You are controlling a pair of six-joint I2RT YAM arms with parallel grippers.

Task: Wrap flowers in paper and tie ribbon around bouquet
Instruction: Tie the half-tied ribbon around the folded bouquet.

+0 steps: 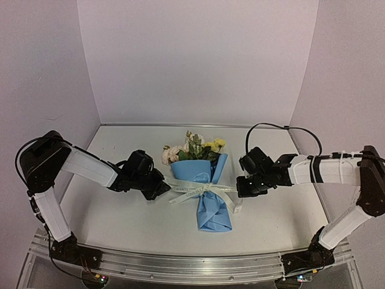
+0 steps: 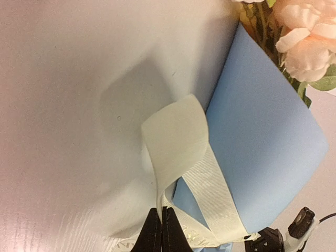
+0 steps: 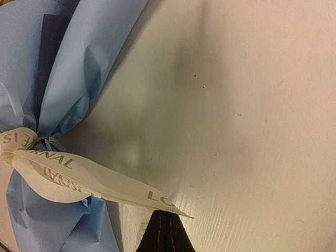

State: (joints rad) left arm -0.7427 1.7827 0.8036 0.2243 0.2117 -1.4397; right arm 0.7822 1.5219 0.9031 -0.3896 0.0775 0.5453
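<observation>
We see white shells over the long links of the left arm (image 1: 84, 165) and right arm (image 1: 328, 170), with black joint housings and black bases (image 1: 66, 248). A black cable (image 1: 283, 127) loops over the right wrist, black bands (image 1: 314, 170) ring its forearm, and the left gripper (image 1: 163, 188) and right gripper (image 1: 240, 191) are black.

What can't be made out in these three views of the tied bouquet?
Lower stems: hidden inside the paper in every view.
Ribbon lettering: too small in the top view; broken by folds and the left edge in the right wrist view.
Flowers: cropped by the left wrist view's top-right corner.
Right gripper: jaws shut, but the ribbon tail covers their tips, so a pinch is uncertain.
</observation>
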